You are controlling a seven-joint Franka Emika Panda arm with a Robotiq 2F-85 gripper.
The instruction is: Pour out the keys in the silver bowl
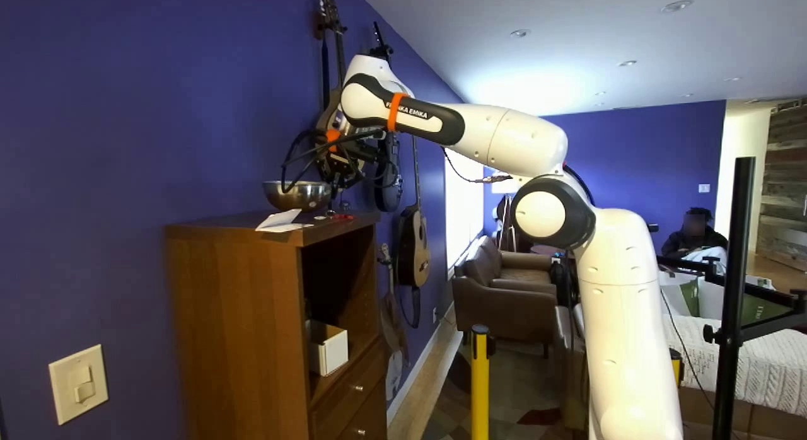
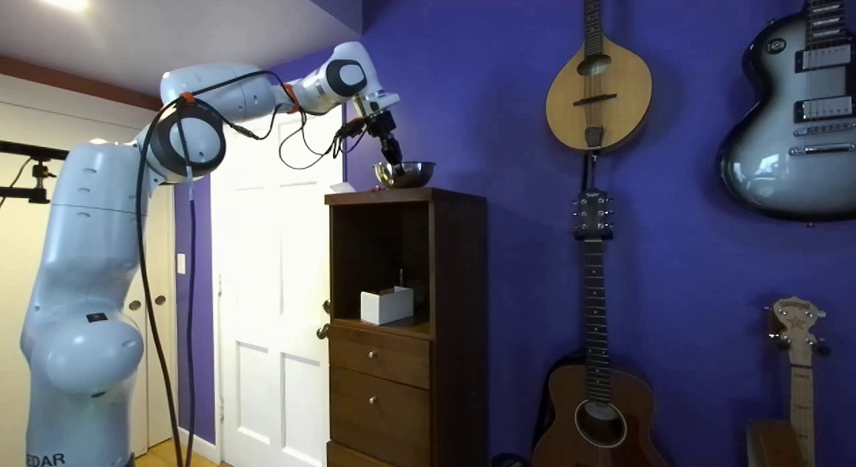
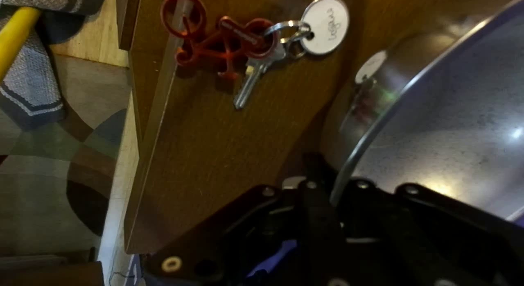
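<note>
- Your gripper [image 3: 337, 191] is at the top of the cabinet [image 2: 458, 320]; jaws are pinching the silver bowl [image 3: 442, 126] by its rim, one finger outside, one inside.
- The silver bowl: looks upright on the cabinet top, strip of wood showing between it and the cabinet's front edge.
- Key [image 3: 249, 85]: on that strip of the cabinet top, outside the silver bowl, ringed to a round white tag [image 3: 326, 26] and a red bicycle charm [image 3: 245, 35]. Charm's wheel crosses the cabinet's front edge in your wrist view.
- Folded white paper [image 1: 280, 219]: on the cabinet top, right at its edge.
- Cable [image 1: 291, 149]: your wrist loop hangs over the cabinet top; can't tell if it touches anything.
- White box [image 2: 386, 305]: inside the cabinet's open compartment, well below your fingers.
- Purple wall [image 2: 515, 286]: behind the cabinet, so it bounds you on that side. Your arm [image 1: 624, 314] reaches in from the cabinet's front; headroom shows above its top.
- Yellow post [image 1: 480, 389]: in front of the cabinet, apart from it, floor [image 1: 425, 389] showing between.
- Acoustic guitar [image 2: 568, 413]: hung on the wall beside the cabinet, a stretch of wall between.
- Brown couch [image 1: 504, 301]: well apart from the cabinet. Seated person [image 1: 693, 238]: farthest from the cabinet, face blurred.
</note>
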